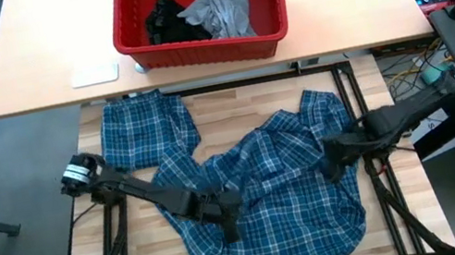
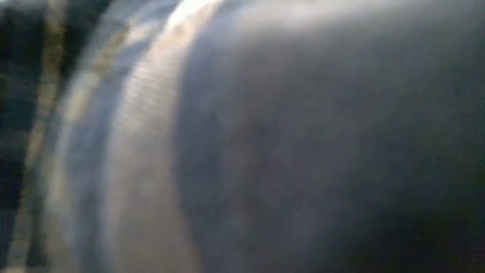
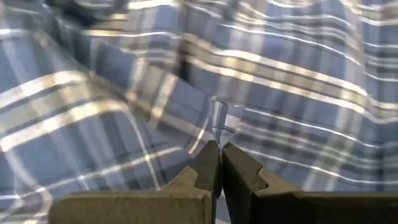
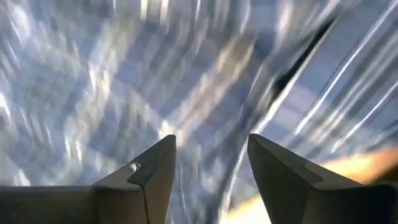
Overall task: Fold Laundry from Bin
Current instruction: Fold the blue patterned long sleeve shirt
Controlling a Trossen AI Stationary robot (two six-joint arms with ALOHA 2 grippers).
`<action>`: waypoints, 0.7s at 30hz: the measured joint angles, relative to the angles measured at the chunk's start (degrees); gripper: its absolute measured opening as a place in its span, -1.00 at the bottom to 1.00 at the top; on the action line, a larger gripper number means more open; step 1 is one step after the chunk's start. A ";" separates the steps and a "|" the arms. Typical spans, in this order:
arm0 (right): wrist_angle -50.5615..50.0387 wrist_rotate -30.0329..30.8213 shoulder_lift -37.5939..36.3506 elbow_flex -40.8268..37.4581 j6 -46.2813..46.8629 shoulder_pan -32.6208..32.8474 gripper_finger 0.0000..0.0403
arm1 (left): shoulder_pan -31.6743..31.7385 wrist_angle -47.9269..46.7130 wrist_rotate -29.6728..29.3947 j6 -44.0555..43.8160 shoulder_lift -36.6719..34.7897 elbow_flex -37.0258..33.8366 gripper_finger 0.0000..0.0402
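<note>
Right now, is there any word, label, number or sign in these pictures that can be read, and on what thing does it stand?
None can be read.
Plaid shirt: no text shows.
Red bin: no label shows.
Grey shirt in the bin: no print can be seen.

The high view is evenly and brightly lit from above, with soft, short shadows under the arms and along the folds of the plaid shirt [image 1: 266, 186]. The red bin [image 1: 206, 49] shows a mild sheen on its rim, and a bright patch of glare sits at the far left corner of the floor. The low view is almost wholly blurred: a large dark, out-of-focus mass fills the frame, with pale smeared streaks toward its left. The left wrist view is fairly sharp near the fingertips [image 3: 211, 163], softening toward the far cloth. The right wrist view is heavily motion-blurred, its plaid lines streaked, with a warm orange glow at one corner.
</note>
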 joint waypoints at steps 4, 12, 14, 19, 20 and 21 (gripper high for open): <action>-0.60 11.57 -1.08 -0.64 -0.91 -5.82 -0.04 | -1.50 2.15 0.95 0.02 3.18 1.06 -1.00; 2.52 13.32 11.20 1.27 -32.61 -30.13 -0.03 | -1.70 0.34 3.05 0.18 5.09 3.42 -1.00; 2.16 13.70 15.90 3.81 -40.20 -33.00 0.00 | -1.67 -1.07 3.53 0.53 5.25 4.00 -1.00; -3.48 13.88 28.17 11.66 -49.40 -33.68 0.17 | -1.63 -4.64 3.62 0.15 5.25 4.67 -1.00; -4.33 14.17 30.45 12.64 -49.59 -32.88 0.21 | -1.59 -4.94 3.63 -0.05 5.27 4.64 -1.00; -4.45 14.96 32.65 13.29 -49.66 -32.18 0.25 | -1.59 -5.03 3.65 -0.27 5.27 4.61 -1.00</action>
